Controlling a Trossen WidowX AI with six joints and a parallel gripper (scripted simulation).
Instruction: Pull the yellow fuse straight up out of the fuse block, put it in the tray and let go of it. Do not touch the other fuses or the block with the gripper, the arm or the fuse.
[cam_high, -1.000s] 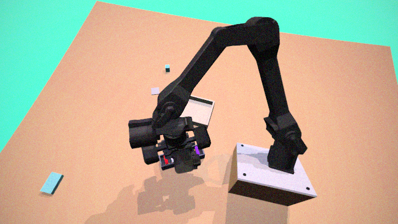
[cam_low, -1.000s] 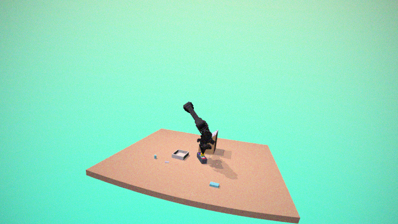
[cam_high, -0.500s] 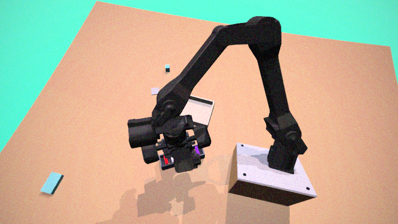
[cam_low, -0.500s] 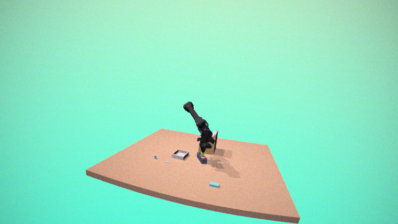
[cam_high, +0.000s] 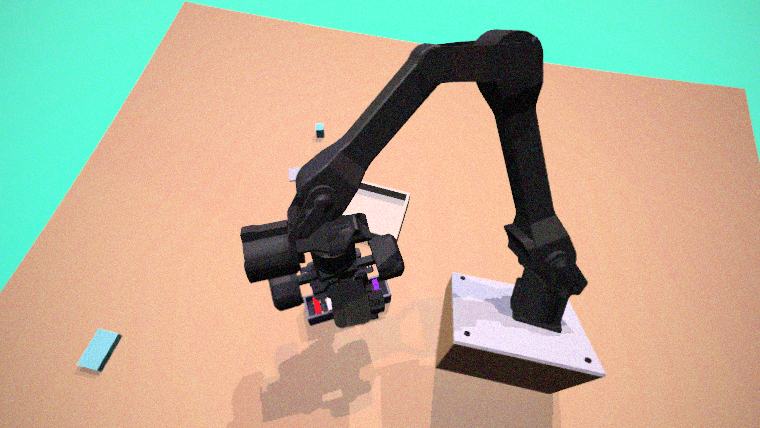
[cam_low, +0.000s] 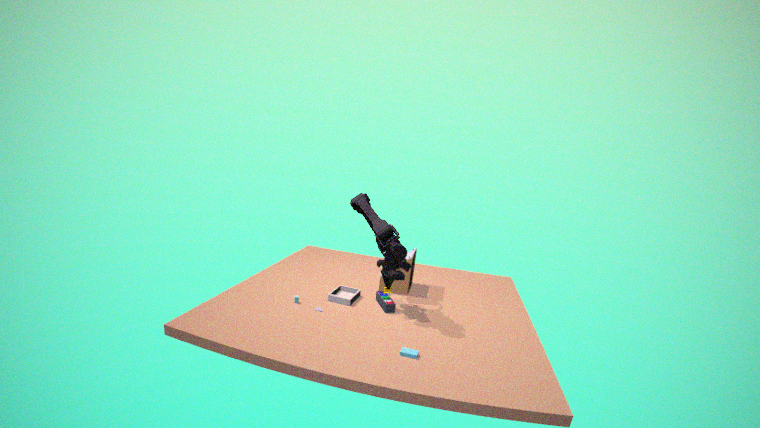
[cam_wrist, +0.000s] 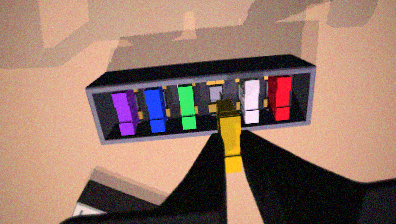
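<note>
- The hand (cam_wrist: 231, 150) is clamped on the yellow fuse (cam_wrist: 230, 135), which shows between the two dark fingers in the wrist view, above its vacated grey slot in the fuse block (cam_wrist: 100, 131).
- That slot lies between the green fuse (cam_wrist: 186, 106) at its 9 o'clock and the white fuse (cam_wrist: 251, 101) at its 3 o'clock; purple fuse (cam_wrist: 124, 111), blue fuse (cam_wrist: 156, 107) and red fuse (cam_wrist: 280, 97) sit further out.
- Judged from this, the step in hand is the vertical lift. Done well, it runs straight up with no sideways drift until the fuse's lower end is plainly above the block's rim and its neighbours.
- The grip should not loosen or twist; a tilted fuse could brush green or white.
- Only then should it travel toward the tray (cam_high: 396, 212), which in the top view lies near the block, toward 12 o'clock and partly hidden by the arm (cam_high: 372, 127).
- Carry high over the desk (cam_high: 159, 239), lower inside the tray walls, then part the fingers.
</note>
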